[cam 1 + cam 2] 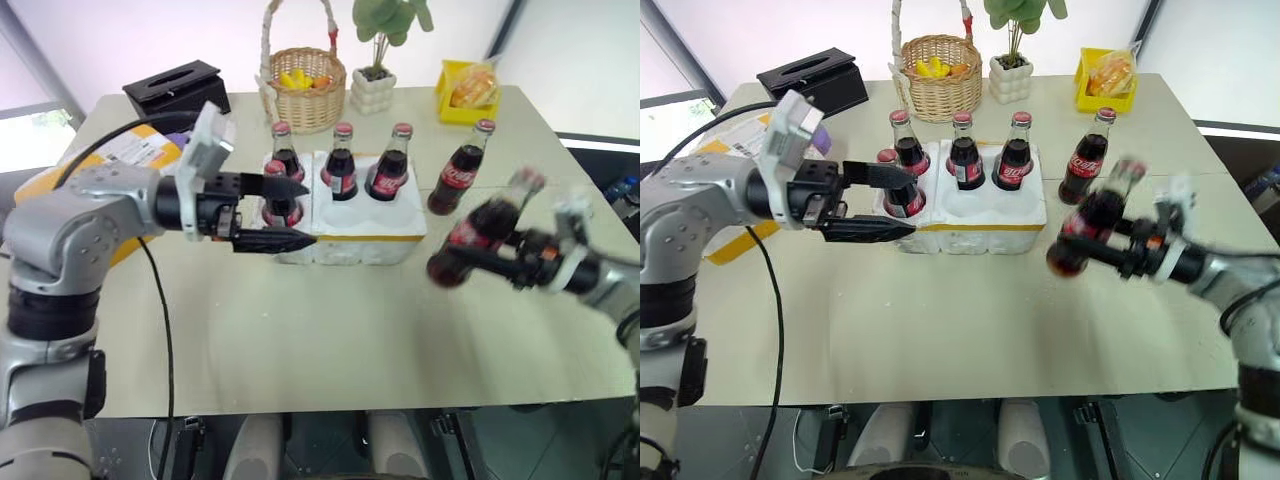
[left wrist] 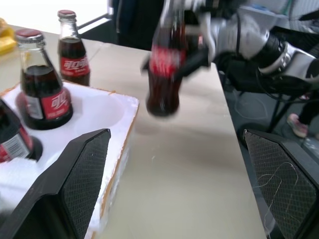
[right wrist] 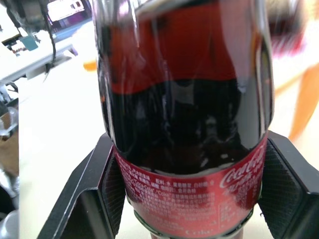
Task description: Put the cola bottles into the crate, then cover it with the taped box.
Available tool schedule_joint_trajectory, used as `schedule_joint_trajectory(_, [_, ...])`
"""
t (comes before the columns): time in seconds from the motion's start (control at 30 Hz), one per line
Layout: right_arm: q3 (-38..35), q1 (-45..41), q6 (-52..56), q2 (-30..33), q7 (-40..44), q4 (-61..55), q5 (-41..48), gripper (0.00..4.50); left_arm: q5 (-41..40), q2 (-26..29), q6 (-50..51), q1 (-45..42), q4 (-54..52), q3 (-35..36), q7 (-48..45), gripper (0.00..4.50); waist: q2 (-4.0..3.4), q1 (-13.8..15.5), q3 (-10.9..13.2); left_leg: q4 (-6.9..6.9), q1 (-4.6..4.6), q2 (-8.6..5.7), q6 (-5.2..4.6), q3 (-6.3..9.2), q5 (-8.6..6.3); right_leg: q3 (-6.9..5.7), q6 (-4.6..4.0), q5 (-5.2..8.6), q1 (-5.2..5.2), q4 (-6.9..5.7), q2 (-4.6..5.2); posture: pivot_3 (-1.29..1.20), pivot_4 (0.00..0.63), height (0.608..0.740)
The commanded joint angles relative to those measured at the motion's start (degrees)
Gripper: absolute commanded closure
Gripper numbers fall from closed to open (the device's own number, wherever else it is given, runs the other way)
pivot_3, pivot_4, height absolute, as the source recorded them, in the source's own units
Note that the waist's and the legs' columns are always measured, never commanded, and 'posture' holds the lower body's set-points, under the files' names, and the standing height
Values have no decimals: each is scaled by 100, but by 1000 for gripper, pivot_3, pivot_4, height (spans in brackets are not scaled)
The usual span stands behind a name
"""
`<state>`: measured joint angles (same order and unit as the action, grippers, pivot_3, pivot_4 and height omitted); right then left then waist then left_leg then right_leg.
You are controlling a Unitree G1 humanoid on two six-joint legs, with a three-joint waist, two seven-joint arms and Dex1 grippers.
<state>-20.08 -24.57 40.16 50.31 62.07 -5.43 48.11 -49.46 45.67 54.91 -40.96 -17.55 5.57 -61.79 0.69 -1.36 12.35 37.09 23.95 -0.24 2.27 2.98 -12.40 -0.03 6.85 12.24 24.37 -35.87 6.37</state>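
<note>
Right tool [image 1: 520,262] gripping cola bottle [image 1: 478,238], right of crate [image 1: 400,222]

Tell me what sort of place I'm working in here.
Probably an office or lab set up as a test tabletop: a plain beige table staged with a wicker basket, a small potted plant and a black tissue box, beside bright windows.

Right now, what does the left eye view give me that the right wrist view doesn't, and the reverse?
Left eye: the foam crate with four bottles seated, one bottle standing on the table, the open left gripper by the crate, the taped box. Right wrist: the finger pads pressed against the glass, label print close up. Both: the right gripper shut on the lifted, tilted bottle.
</note>
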Motion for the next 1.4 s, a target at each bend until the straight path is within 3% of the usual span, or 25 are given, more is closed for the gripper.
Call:
schedule_joint_trajectory(0.03, [153,-875,120,-11,152,48,279,1709,-277,211,118,239,-329,565,284,0,1,19,0,-1,0,1,0,2,0,-1,-1,1,0,0,-2,0,150,740])
schedule_joint_trajectory(0.23, [1058,-2334,-30,-799,192,944,-201,1709,-485,363,164,911,-674,1120,767,0,6,23,1,6,13,0,0,2,0,-2,-3,0,0,11,-1,0,150,740])
schedule_joint_trajectory(0.43, [2093,-3139,-602,-1596,106,1817,-1383,1709,-752,373,154,1258,-995,1435,1245,0,6,41,1,-1,19,0,0,8,0,-6,15,-11,11,5,-3,0,150,740])
schedule_joint_trajectory(0.7, [2722,-3089,-1198,-1907,534,2084,-2181,1709,-1077,453,139,1508,-1234,1688,1660,0,6,51,1,3,37,-2,1,10,0,-8,17,-13,20,11,-3,0,150,740])
schedule_joint_trajectory(1.03, [2761,-2968,-1448,-2411,312,2477,-2630,1709,-1288,503,84,1509,-1260,1646,1910,0,6,25,1,2,31,-2,2,11,1,-8,17,-13,21,4,-4,0,150,740])
schedule_joint_trajectory(1.1, [2771,-2964,-1470,-2473,243,2584,-2742,683,-1289,498,68,1453,-1231,1589,1922,0,7,24,1,2,31,-2,2,11,1,-8,17,-13,21,4,-5,0,150,740])
schedule_joint_trajectory(1.17, [2767,-2949,-1553,-2487,136,2618,-2867,31,-1308,496,66,1405,-1205,1551,1932,0,7,24,0,2,30,-2,2,12,1,-8,16,-13,21,2,-5,0,150,740])
schedule_joint_trajectory(1.4, [2448,-2661,-1497,-2033,310,2094,-2737,31,-1313,456,43,1460,-1161,1519,1955,0,7,44,0,2,28,-2,2,11,1,-8,16,-13,20,0,-5,0,150,740])
